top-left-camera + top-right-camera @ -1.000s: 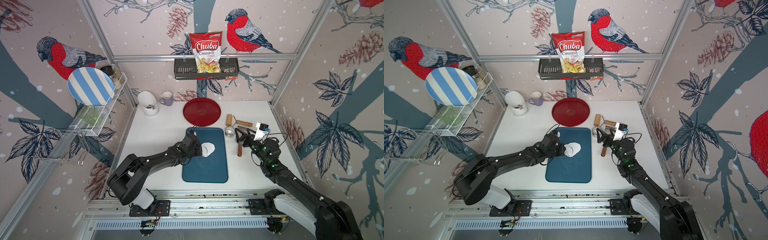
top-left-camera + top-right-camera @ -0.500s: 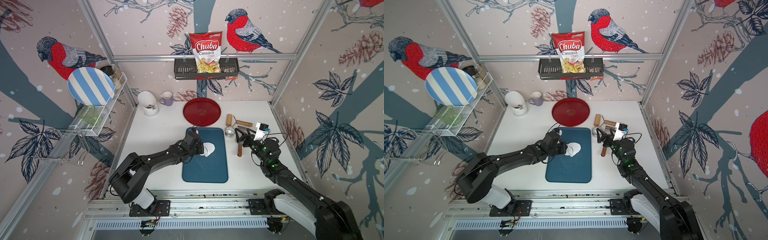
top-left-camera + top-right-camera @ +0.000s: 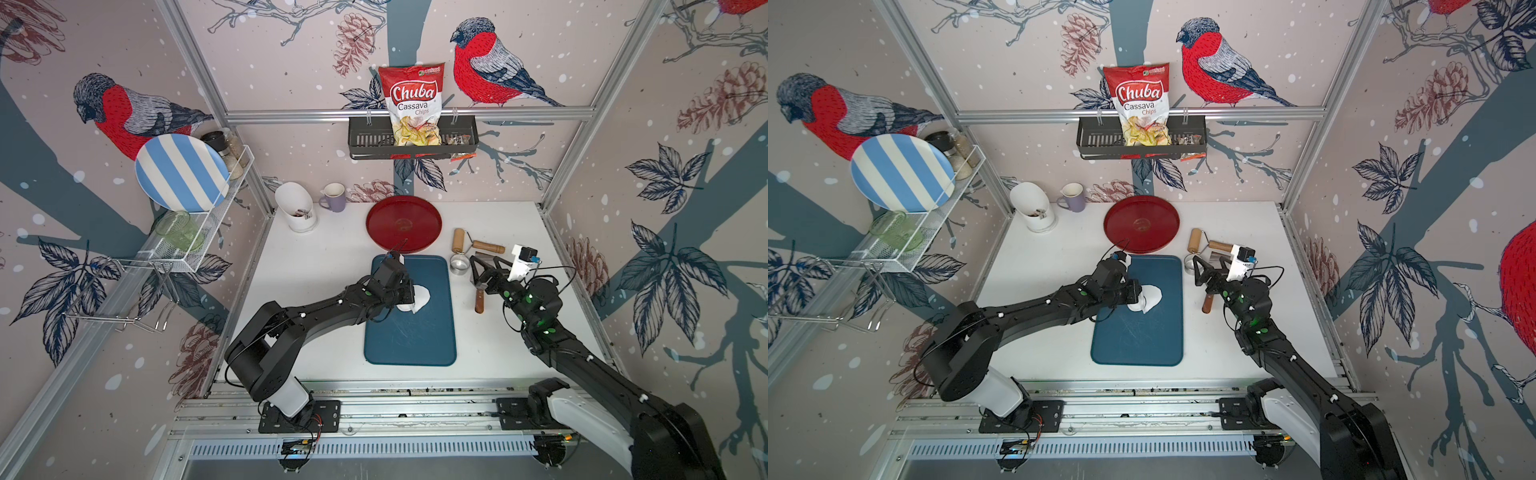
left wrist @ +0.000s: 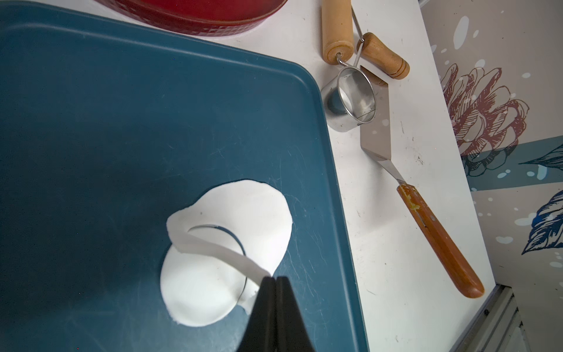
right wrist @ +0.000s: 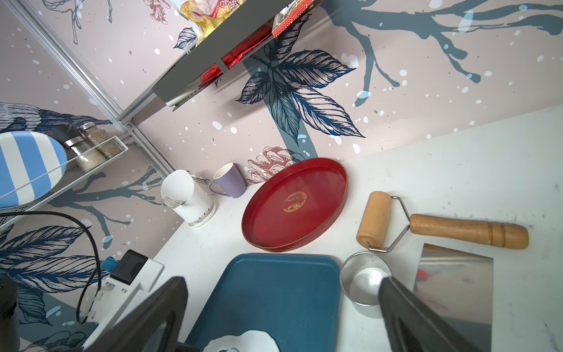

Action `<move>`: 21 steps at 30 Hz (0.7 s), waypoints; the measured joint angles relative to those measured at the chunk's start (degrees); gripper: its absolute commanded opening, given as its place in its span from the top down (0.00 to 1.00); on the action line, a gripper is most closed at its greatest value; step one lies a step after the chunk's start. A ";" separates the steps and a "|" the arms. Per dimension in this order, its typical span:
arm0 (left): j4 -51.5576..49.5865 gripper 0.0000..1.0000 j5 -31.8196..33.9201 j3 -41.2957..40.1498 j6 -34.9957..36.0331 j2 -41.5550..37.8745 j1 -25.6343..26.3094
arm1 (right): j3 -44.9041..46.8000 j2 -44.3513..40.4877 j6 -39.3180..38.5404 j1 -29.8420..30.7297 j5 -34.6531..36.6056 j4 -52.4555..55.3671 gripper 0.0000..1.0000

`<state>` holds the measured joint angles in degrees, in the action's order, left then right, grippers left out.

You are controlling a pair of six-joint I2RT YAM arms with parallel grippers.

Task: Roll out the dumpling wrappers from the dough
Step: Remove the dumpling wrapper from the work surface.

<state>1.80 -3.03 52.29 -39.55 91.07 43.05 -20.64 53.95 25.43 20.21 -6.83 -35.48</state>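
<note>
Our left gripper (image 4: 272, 278) is pinched tight on a thin bit of the dough (image 4: 259, 210), which curls away from its tips over the blue board (image 4: 122, 122). The round wrapper (image 4: 198, 289) lies flat on the board, right under and beside those tips. We think it is best to pull the dough up slowly and away from the wrapper, so the neat circle does not stretch or lift. Our right gripper (image 5: 283, 279) is spread wide, with the steel ring (image 5: 364, 283) just beside one finger
</note>
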 measured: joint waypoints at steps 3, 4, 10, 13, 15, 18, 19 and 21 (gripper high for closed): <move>-0.17 0.94 0.00 1.09 0.57 0.59 0.31 | 0.00 -0.11 0.00 0.00 0.00 0.00 0.00; -0.42 0.94 0.00 1.49 0.57 0.79 0.39 | 0.00 -0.13 0.00 0.00 0.00 -0.02 0.00; -1.42 0.94 0.00 3.50 0.85 1.97 0.85 | 0.04 -0.28 0.00 0.00 0.02 0.00 0.00; -1.42 0.94 0.00 4.07 1.03 2.54 1.03 | 0.04 -0.31 0.00 0.00 0.02 0.00 0.00; -1.46 0.94 -0.02 4.17 1.05 2.95 1.18 | 0.04 -0.33 0.00 0.00 0.02 -0.02 0.00; -2.25 0.94 -0.04 5.92 1.07 3.65 1.49 | 0.04 -0.35 0.00 0.00 0.02 0.00 0.00; -2.05 0.94 -0.07 6.43 1.11 3.76 1.57 | 0.04 -0.39 0.00 0.00 0.02 0.00 0.00; -2.08 0.94 -0.07 7.10 1.25 4.09 1.66 | 0.04 -0.57 0.00 0.00 0.24 0.00 0.00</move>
<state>-0.27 -3.09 59.40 -38.30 95.15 44.71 -20.60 53.39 25.43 20.21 -6.59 -35.48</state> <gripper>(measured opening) 0.061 0.999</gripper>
